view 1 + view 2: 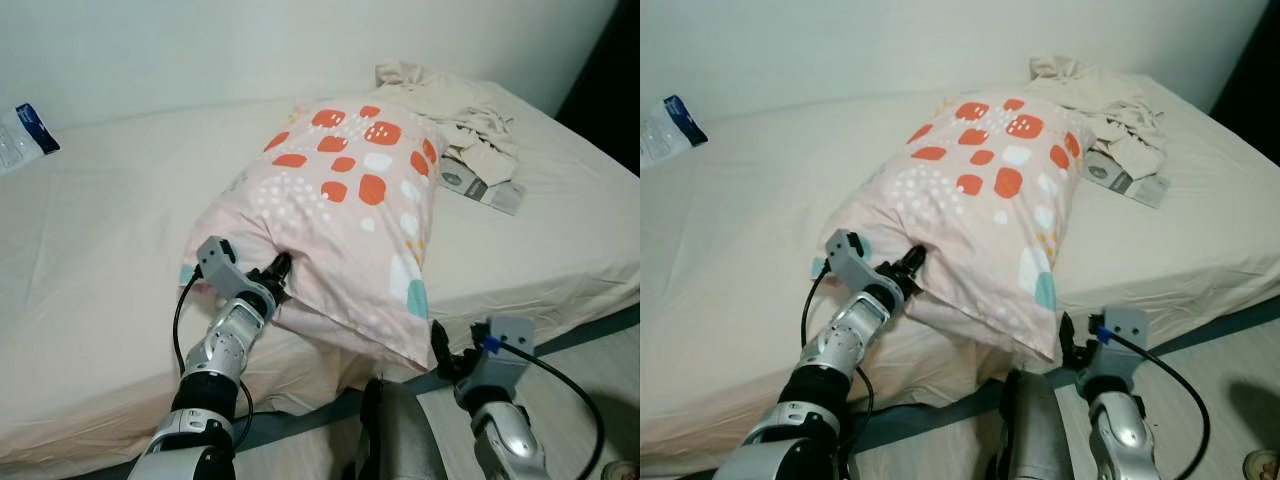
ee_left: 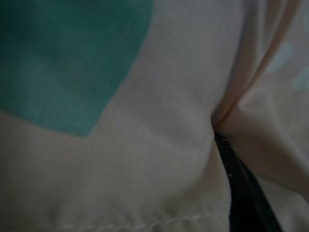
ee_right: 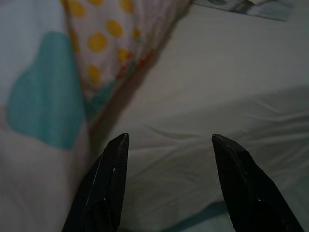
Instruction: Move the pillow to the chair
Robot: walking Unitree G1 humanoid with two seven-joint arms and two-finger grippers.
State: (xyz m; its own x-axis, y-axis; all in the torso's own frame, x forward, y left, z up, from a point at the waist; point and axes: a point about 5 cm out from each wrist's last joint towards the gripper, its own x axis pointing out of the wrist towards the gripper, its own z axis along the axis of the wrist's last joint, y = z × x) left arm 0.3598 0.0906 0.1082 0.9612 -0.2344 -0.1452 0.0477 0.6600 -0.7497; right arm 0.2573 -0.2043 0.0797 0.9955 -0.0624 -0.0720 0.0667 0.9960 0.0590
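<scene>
A pale pink pillow [image 1: 350, 200] with orange, white and teal spots lies across the bed [image 1: 100, 220], its near end hanging over the bed's front edge. My left gripper [image 1: 279, 268] is pushed into a fold on the pillow's near left side and is shut on the fabric. In the left wrist view the cloth [image 2: 145, 159] presses close around one black finger [image 2: 241, 188]. My right gripper [image 1: 440, 350] stands open just to the right of the pillow's near right corner. Its two fingers [image 3: 104, 183] are apart, with the bedsheet behind them and the pillow's teal patch [image 3: 43, 92] to one side.
A heap of beige clothing [image 1: 460, 110] and a grey printed packet [image 1: 480, 185] lie on the bed right behind the pillow. A clear plastic pack [image 1: 25, 135] rests at the far left by the wall. Grey floor [image 1: 600, 370] shows at the lower right.
</scene>
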